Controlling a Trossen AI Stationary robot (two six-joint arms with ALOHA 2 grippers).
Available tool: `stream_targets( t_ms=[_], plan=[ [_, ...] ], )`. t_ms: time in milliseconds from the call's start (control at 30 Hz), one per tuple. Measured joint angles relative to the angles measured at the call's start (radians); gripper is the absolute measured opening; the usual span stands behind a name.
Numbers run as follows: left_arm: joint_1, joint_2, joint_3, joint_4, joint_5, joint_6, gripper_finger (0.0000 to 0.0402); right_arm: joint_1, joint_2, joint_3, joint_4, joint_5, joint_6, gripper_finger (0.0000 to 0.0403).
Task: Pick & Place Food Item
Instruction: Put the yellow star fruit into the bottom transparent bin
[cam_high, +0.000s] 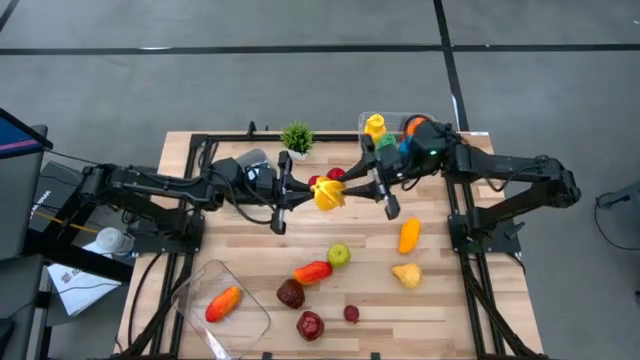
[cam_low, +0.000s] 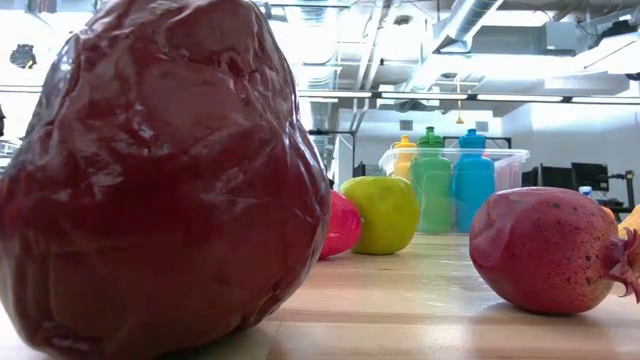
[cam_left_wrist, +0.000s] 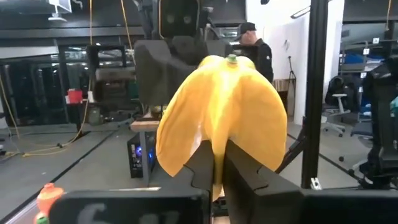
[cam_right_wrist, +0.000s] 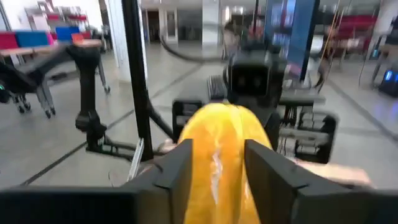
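A yellow star fruit (cam_high: 328, 195) hangs in the air over the middle of the table, between my two grippers. My left gripper (cam_high: 312, 197) comes at it from the table's left and is shut on it; its wrist view shows the star fruit with the green stem (cam_left_wrist: 231, 59) uppermost. My right gripper (cam_high: 350, 190) comes from the right. Its fingers (cam_right_wrist: 180, 168) stand open on either side of the star fruit; whether they touch it, I cannot tell. My left gripper pinches the star fruit's lower edge (cam_left_wrist: 214, 142) between its two fingers, on one thin ridge. The fingers come roughly level from the table's left. The star fruit stands above the fingertips, stem up, lifted clear of the table.
A clear bin with coloured bottles (cam_high: 390, 130) stands far right, a small green plant (cam_high: 296, 137) beside it. A green apple (cam_high: 339, 255), red pepper (cam_high: 312, 271), orange item (cam_high: 409, 235), yellow pear (cam_high: 406, 274) and dark red fruits (cam_high: 290, 293) lie nearer. A clear container (cam_high: 222, 303) sits near left.
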Motion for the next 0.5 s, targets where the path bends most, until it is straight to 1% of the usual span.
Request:
stream_targets(
  t_ms=[67, 167, 233, 300, 367, 500],
  plan=[
    [0.0, -0.013, 0.002, -0.028, -0.015, -0.018, 0.0007, -0.006, -0.038, 0.0, 0.012, -0.003, -0.001, 0.016],
    [0.0, -0.06, 0.0, -0.153, -0.058, -0.09, 0.001, -0.006, -0.099, 0.003, 0.007, -0.002, 0.011, 0.0198],
    [-0.005, -0.121, 0.0, -0.314, -0.075, -0.184, 0.0007, -0.006, -0.136, 0.002, -0.02, 0.001, 0.026, 0.0216],
    [-0.018, -0.182, 0.002, -0.493, -0.079, -0.31, 0.0006, -0.005, -0.176, 0.002, -0.053, 0.015, 0.047, 0.0226],
    [-0.041, -0.243, 0.0, -0.712, -0.079, -0.465, 0.0007, -0.005, -0.216, 0.002, -0.103, 0.032, 0.056, 0.0229],
    [-0.138, -0.334, 0.0, -1.008, -0.08, -0.798, 0.0004, -0.006, -0.267, 0.003, -0.213, 0.066, 0.058, 0.0222]
  ],
)
